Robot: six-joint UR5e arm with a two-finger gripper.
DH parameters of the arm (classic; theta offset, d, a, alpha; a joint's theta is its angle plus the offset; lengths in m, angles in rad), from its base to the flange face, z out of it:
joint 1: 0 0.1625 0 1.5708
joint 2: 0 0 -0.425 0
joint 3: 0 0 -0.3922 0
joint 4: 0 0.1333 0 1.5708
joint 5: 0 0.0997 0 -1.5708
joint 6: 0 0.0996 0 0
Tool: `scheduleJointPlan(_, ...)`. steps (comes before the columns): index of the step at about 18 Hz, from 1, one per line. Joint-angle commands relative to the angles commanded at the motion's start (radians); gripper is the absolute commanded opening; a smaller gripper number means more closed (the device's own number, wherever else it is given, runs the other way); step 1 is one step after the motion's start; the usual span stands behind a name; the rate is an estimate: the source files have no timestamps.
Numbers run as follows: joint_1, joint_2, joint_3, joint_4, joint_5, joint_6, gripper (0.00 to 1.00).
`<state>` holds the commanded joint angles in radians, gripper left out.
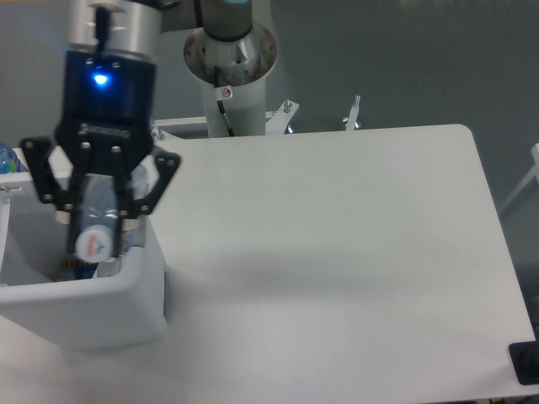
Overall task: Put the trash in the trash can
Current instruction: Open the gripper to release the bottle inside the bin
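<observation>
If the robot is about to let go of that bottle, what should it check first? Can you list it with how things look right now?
1. Bottle gripped: ok, the gripper is shut on it.
2. Bottle over the trash can opening: ok, it hangs above the inside, cap end down.
3. Bottle clear of the rim: cannot tell, the right-hand wall is very close.
4. Room inside: ok, only small scraps on the bottom.
5. Second piece of trash on the table: cannot tell, only part of a blue object is visible at the far left edge.
</observation>
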<state>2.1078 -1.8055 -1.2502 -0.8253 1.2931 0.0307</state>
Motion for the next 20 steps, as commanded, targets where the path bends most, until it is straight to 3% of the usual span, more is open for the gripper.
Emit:
scheduleJointPlan(1, -0.008, -0.005, -0.002, 0.0, 0.0, 0.002, 0.41)
scheduleJointPlan(3, -0.012, -0.018, 0.0, 0.002, 0.0, 0.005, 0.61)
scheduleJointPlan(5, -0.012, -0.029, 0.0, 0.003, 0.0, 0.018, 1.0)
scheduleJointPlan(12, -0.014, -0.034, 0.003, 0.003, 0.005, 0.046, 1.0)
scheduleJointPlan(16, 0.046, -0.037, -0.008, -0.003, 0.018, 0.112, 1.0)
scheduleJointPlan(20, 0.083, -0.041, -0.008, -0.011, 0.153, 0.272, 1.0)
